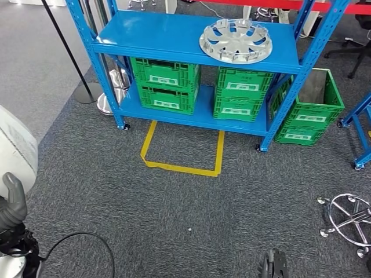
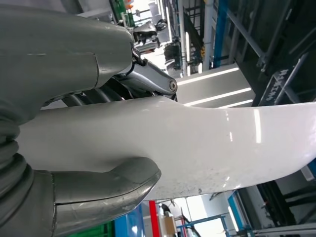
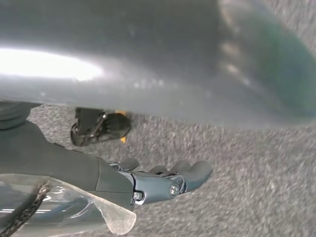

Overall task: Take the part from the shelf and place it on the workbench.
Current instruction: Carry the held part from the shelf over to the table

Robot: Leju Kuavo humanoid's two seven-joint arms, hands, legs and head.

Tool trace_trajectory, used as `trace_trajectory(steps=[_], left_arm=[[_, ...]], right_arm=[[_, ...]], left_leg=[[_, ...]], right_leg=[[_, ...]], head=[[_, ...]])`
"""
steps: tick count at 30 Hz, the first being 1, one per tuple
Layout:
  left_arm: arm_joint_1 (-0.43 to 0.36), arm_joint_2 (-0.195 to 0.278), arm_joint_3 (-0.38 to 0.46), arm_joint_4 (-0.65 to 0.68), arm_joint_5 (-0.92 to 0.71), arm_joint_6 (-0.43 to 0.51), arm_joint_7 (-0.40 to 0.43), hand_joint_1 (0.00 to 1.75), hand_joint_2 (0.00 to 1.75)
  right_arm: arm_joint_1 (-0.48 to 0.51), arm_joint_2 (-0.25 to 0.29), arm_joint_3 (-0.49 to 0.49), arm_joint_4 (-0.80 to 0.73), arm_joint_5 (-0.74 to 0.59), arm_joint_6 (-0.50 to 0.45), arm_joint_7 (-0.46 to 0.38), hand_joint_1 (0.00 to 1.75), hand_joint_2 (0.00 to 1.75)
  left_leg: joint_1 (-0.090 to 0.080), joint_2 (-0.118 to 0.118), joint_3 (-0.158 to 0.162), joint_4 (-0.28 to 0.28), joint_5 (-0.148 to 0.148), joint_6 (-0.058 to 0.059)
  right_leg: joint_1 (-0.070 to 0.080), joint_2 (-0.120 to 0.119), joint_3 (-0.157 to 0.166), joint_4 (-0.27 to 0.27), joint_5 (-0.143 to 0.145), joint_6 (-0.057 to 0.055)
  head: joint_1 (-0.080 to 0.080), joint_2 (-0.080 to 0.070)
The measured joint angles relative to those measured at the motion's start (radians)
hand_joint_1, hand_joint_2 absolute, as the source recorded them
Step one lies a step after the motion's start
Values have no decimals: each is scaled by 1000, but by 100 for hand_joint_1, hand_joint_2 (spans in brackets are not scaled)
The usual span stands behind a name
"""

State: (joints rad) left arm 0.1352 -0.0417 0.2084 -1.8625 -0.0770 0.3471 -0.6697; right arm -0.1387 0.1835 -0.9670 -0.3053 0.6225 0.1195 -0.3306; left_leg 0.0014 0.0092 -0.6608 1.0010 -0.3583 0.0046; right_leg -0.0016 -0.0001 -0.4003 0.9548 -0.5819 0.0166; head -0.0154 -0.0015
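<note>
Blue shelf (image 1: 175, 35) w/ two levels. Lower level holds green crates: a stacked pair (image 1: 165, 86) on the left, a second pair (image 1: 239, 92) on the right. What's inside them can't be seen from this angle. A third crate stack (image 1: 311, 107) sits on the carpet (image 1: 175, 214) just beside the shelf's right post; its top crate looks empty as far as the interior shows.

Left hand (image 1: 13, 202) sits low at the bottom-left corner of the head view, thumb up, at the white curved panel it holds. In the left wrist view the hand (image 2: 74, 59) has thumb and fingers on either side of a white curved panel (image 2: 223, 143), gripping it. Right hand (image 1: 273, 265) peeks in at the bottom edge, hanging low over the carpet. In the right wrist view the hand (image 3: 164, 180) has its fingers stretched out nearly straight, holding nothing.

Part (image 1: 236, 40): the white curved panel in the left hand. Also a silver round wheel cover w/ spoke cut-outs and rim tabs, lying flat on the shelf's top level toward its right end, well apart from both hands.

Yellow tape outline (image 1: 184, 156) on the carpet in front of the shelf. Chrome chair base (image 1: 350, 220) at right.
</note>
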Motion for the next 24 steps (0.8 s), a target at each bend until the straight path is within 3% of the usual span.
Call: trace_trajectory(steps=[2, 3, 4, 6, 7, 8, 9, 11, 13, 15, 17, 18, 20, 22, 23, 24], left_arm=[[-1, 0, 0, 0, -4, 1, 1, 175, 175], [0, 0, 1, 0, -5, 1, 3, 175, 175], [0, 0, 2, 0, -6, 2, 6, 175, 175], [-1, 1, 5, 0, -6, 3, 14, 175, 175], [-1, 1, 6, 0, -6, 4, 17, 175, 175], [-2, 1, 7, 0, -7, 5, 20, 175, 175], [-2, 2, 7, 1, -7, 6, 22, 175, 175], [-3, 3, 8, 1, -7, 6, 27, 175, 175], [-9, 3, 8, 1, -7, 6, 31, 175, 175], [-17, 4, 8, 1, -6, 4, 36, 175, 175], [-22, 4, 8, 2, -5, 1, 45, 175, 175], [-23, 5, 8, 2, -5, 0, 49, 175, 175], [-27, 5, 8, 4, -4, -1, 53, 175, 175], [-31, 5, 8, 4, -4, -1, 54, 175, 175], [-33, 5, 8, 5, -5, -1, 55, 175, 175], [-34, 5, 8, 5, -5, -1, 56, 175, 175]], right_arm=[[0, 0, 4, 0, -6, -1, 4, 0, 0], [2, 0, 6, 0, -10, -2, 7, 0, 0], [2, 0, 8, 0, -14, -3, 10, 0, 0], [2, 0, 13, -1, -23, -5, 16, 0, 0], [1, 0, 16, -1, -28, -5, 18, 0, 0], [1, 0, 19, -1, -32, -5, 21, 0, 0], [1, 0, 21, -1, -37, -5, 22, 0, 0], [1, 0, 23, -1, -44, -6, 25, 0, 0], [1, 0, 27, -1, -50, -6, 27, 0, 0], [-1, 0, 33, -2, -55, -8, 29, 0, 0], [1, 0, 39, -2, -60, -10, 32, 0, 0], [2, 0, 42, -2, -63, -11, 33, 0, 0], [5, 0, 46, -2, -68, -12, 34, 0, 0], [4, 0, 49, -2, -72, -13, 34, 0, 0], [4, 0, 51, -2, -73, -14, 35, 0, 0], [4, 0, 53, -2, -74, -14, 36, 0, 0]], left_leg=[[3, 0, -10, 1, 8, -12], [4, -2, -15, 13, -15, -17], [5, -3, -22, 44, -60, -22], [8, -4, -36, 163, -175, -29], [9, -4, -41, 230, -208, -31], [9, -4, -39, 281, -213, -33], [9, -4, -28, 303, -193, -33], [9, -5, 39, 248, -137, -29], [7, -7, 140, 107, -145, -19], [2, -8, 189, 15, -179, -9], [1, -6, 178, -2, -174, 5], [2, -5, 168, -5, -165, 13], [5, -2, 147, -7, -143, 27], [4, -2, 122, -7, -122, 31], [4, -1, 109, -6, -112, 31], [4, -1, 96, -6, -102, 29]], right_leg=[[-1, -2, -17, -7, 8, -7], [-2, -4, -27, -5, 18, -14], [-3, -8, -40, -5, 31, -21], [0, -11, -65, -1, 55, -31], [2, -12, -80, 3, 68, -33], [3, -13, -96, 9, 79, -33], [3, -13, -115, 17, 90, -32], [4, -14, -157, 37, 106, -29], [6, -13, -188, 55, 120, -22], [7, -12, -206, 61, 136, -11], [5, -11, -220, 63, 147, 0], [3, -9, -230, 71, 134, 6], [0, -4, -258, 138, 57, 14], [-1, -3, -294, 260, -23, 19], [-1, -3, -304, 311, -30, 20], [-1, -3, -301, 336, -13, 21]], head=[[-1, 0], [-1, 0], [-2, 0], [-4, 0], [-4, 0], [-4, 0], [-4, 0], [-5, 0], [-4, 0], [-4, 0], [-4, 0], [-3, 0], [0, 0], [2, 0], [2, 0], [2, 0]])
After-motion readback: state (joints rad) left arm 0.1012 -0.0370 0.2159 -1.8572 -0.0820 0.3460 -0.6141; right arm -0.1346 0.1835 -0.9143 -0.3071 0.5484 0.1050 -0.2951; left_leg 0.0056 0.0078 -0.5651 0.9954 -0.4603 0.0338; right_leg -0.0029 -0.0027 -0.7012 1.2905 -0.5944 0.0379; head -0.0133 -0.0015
